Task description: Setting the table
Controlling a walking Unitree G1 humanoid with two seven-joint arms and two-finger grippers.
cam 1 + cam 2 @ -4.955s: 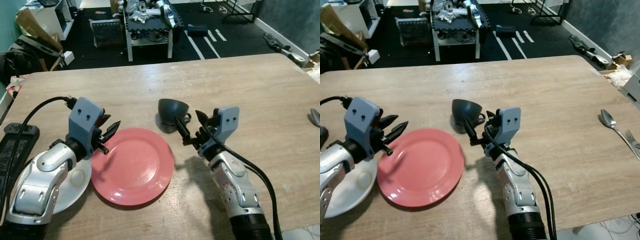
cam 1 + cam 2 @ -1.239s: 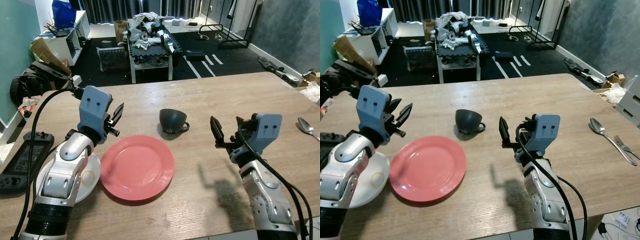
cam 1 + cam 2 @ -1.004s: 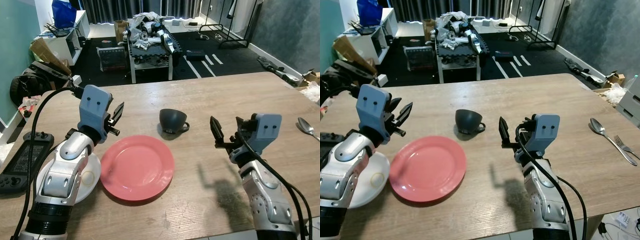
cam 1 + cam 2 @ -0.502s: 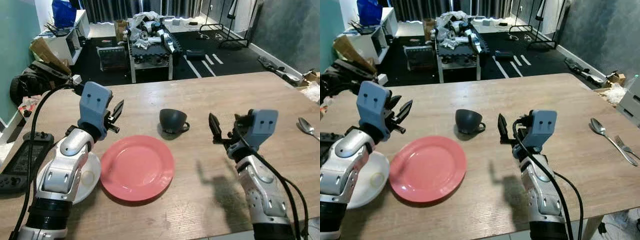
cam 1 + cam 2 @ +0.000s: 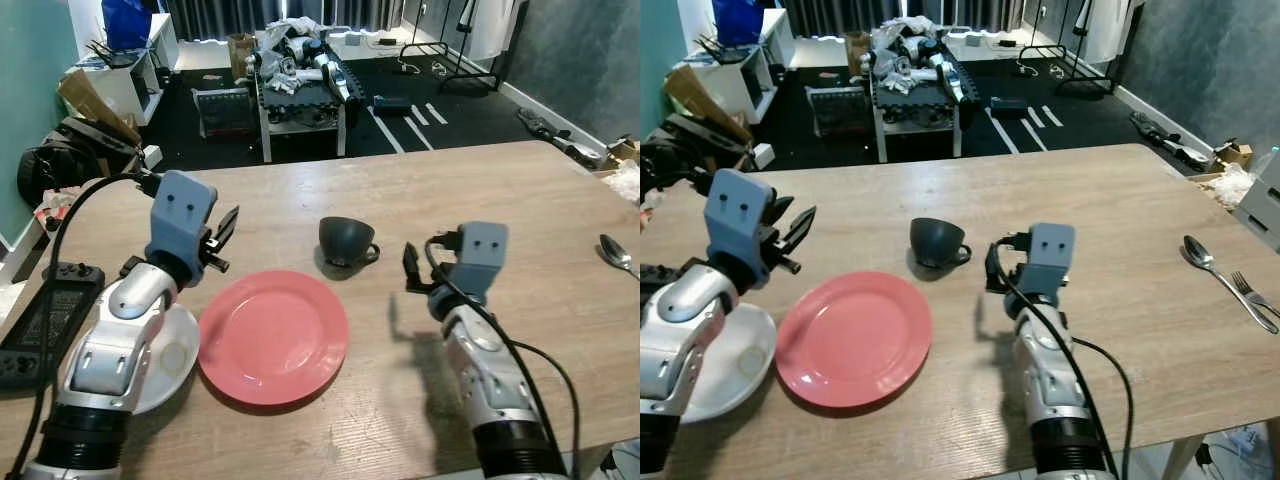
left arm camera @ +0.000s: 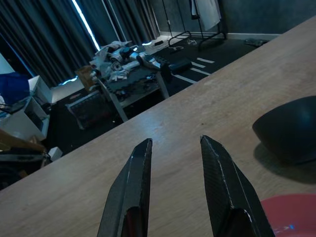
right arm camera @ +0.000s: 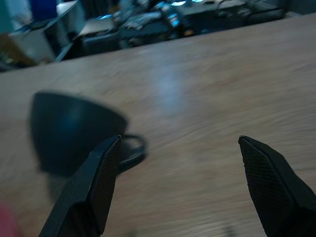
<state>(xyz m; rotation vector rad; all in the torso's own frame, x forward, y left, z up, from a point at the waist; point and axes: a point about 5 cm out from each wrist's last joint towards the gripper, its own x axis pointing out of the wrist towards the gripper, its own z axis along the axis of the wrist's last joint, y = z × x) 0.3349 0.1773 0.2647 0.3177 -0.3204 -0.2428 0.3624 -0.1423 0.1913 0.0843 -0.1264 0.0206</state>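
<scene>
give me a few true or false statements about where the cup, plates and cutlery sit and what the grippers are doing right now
1. The dark cup stands on the red plate. False: it stands on the bare wooden table, just beyond the plate's far edge.
2. The right gripper is open and holds nothing. True.
3. A white plate lies beside the red plate, on the robot's left. True.
4. The spoon lies inside the cup. False: it lies on the table far to the robot's right, next to a fork.
5. The left gripper grips the red plate's rim. False: its fingers are open above the table, gripping nothing.
</scene>
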